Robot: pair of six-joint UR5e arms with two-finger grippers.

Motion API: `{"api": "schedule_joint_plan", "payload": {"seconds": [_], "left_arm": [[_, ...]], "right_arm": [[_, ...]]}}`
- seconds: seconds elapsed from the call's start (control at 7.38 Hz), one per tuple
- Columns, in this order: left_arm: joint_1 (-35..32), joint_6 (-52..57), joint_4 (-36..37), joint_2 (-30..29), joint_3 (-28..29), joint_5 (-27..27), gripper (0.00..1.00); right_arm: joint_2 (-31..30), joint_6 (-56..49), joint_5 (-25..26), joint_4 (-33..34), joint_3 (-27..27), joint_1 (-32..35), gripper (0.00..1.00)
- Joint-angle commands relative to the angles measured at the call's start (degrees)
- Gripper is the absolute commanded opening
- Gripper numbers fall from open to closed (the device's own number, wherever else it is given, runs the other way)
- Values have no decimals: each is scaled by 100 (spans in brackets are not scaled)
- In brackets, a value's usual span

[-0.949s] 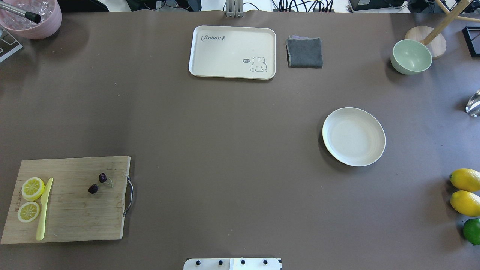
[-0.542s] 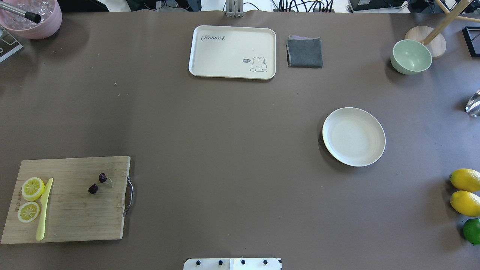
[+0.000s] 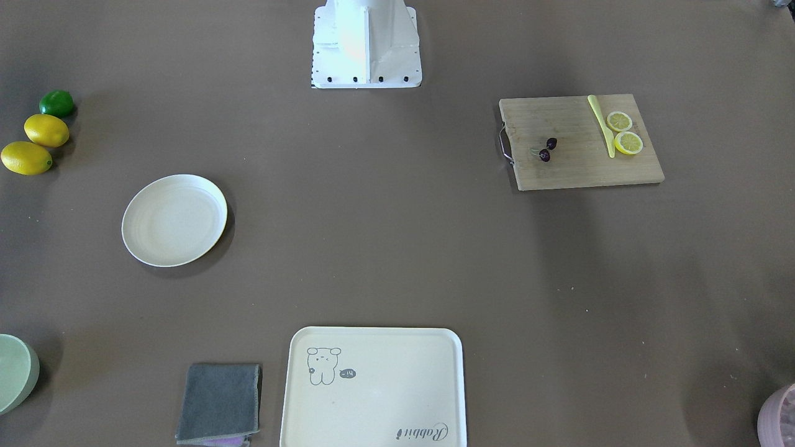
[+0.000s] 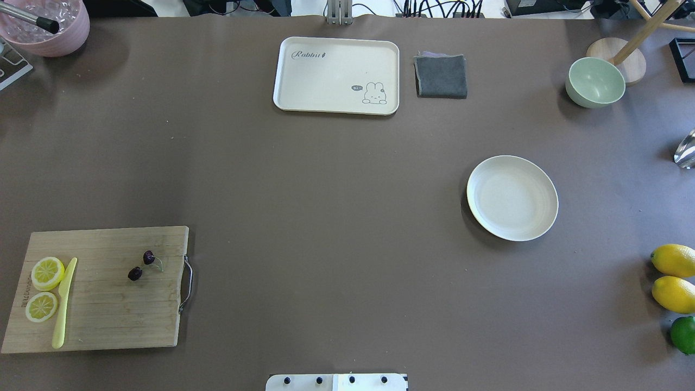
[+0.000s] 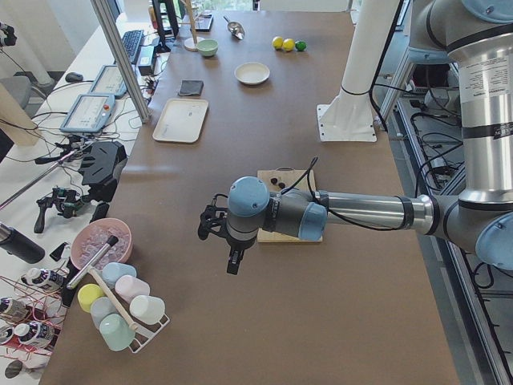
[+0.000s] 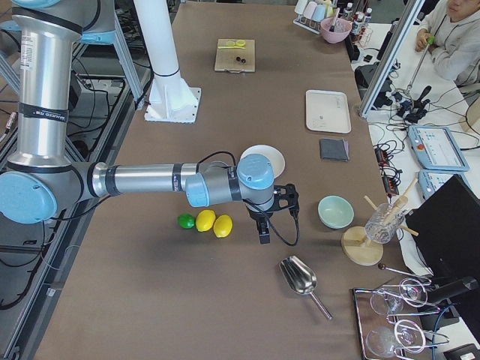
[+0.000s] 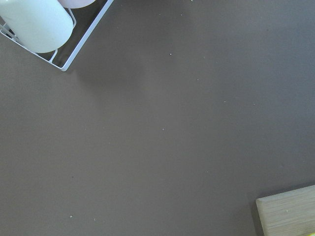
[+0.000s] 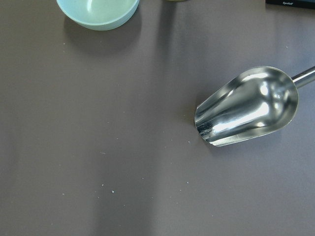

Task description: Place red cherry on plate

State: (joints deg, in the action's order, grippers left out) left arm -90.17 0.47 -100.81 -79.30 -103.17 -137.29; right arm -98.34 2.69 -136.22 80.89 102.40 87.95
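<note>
The red cherry (image 4: 142, 265), two tiny dark fruits on thin green stems, lies on a bamboo cutting board (image 4: 108, 315) at the near left; it also shows in the front-facing view as the cherry (image 3: 546, 149). The round cream plate (image 4: 512, 197) sits bare at mid right, far from it. Only the side views show the grippers. The left gripper (image 5: 232, 261) hangs over the table beyond the board's outer end. The right gripper (image 6: 262, 229) hangs near the lemons, past the plate (image 6: 276, 156). I cannot tell whether either is open or shut.
On the board lie two lemon slices (image 4: 46, 273) and a yellow knife (image 4: 63, 304). A rabbit tray (image 4: 336, 76) and grey cloth (image 4: 441, 76) sit at the far edge, a green bowl (image 4: 595, 82) far right. Lemons (image 4: 673, 277), a lime (image 4: 683, 334) and a metal scoop (image 8: 246, 105) lie right.
</note>
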Motion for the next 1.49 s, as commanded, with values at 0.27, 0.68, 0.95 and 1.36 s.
{"api": "schedule_joint_plan", "payload": {"seconds": [0.27, 0.68, 0.95, 1.36], "left_arm": [[0, -3, -53, 11, -10, 1, 98], [70, -29, -44, 3, -18, 1, 97], [175, -55, -53, 2, -36, 1, 97], [272, -275, -247, 11, -27, 1, 97]], "right_arm": [[42, 30, -1, -3, 51, -128, 100], [69, 292, -1, -169, 122, -374, 100], [69, 1534, -1, -966, 139, -881, 100], [252, 3305, 78, -1796, 78, -1998, 100]]}}
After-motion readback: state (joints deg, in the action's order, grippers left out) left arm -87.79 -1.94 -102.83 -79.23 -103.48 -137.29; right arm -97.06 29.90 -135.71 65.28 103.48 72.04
